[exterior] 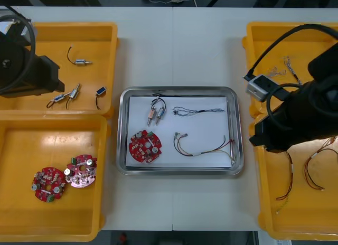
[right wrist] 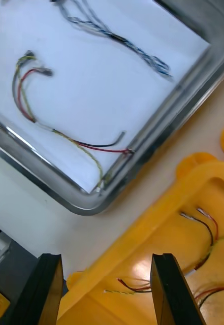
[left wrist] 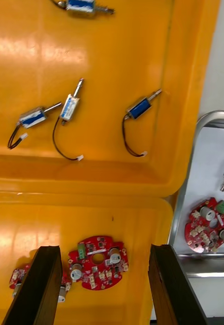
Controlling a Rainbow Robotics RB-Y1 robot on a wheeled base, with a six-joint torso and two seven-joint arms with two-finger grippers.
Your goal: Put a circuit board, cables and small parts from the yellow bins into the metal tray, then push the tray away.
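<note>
The metal tray (exterior: 236, 150), white inside, lies mid-table. In it are a red circuit board (exterior: 145, 146), two small metal parts (exterior: 156, 114), a twisted blue and white cable (exterior: 198, 111) and a red and yellow cable (exterior: 203, 145). My right gripper (right wrist: 109, 292) is open and holds nothing. It hovers over the near right yellow bin's rim (right wrist: 157, 213), just beside the tray's corner (right wrist: 91, 203). My left gripper (left wrist: 104, 289) is open over the near left bin, with a circuit board (left wrist: 97, 261) lying between its fingers' lines. The left arm (exterior: 21, 71) sits over the far left bin.
The far left bin (exterior: 100, 39) holds several small metal parts (left wrist: 66, 109). Two circuit boards (exterior: 48, 184) lie in the near left bin (exterior: 21, 144). Red and yellow cables (exterior: 317, 166) lie in the near right bin (exterior: 272, 213), and twisted cables (exterior: 282, 68) in the far right bin.
</note>
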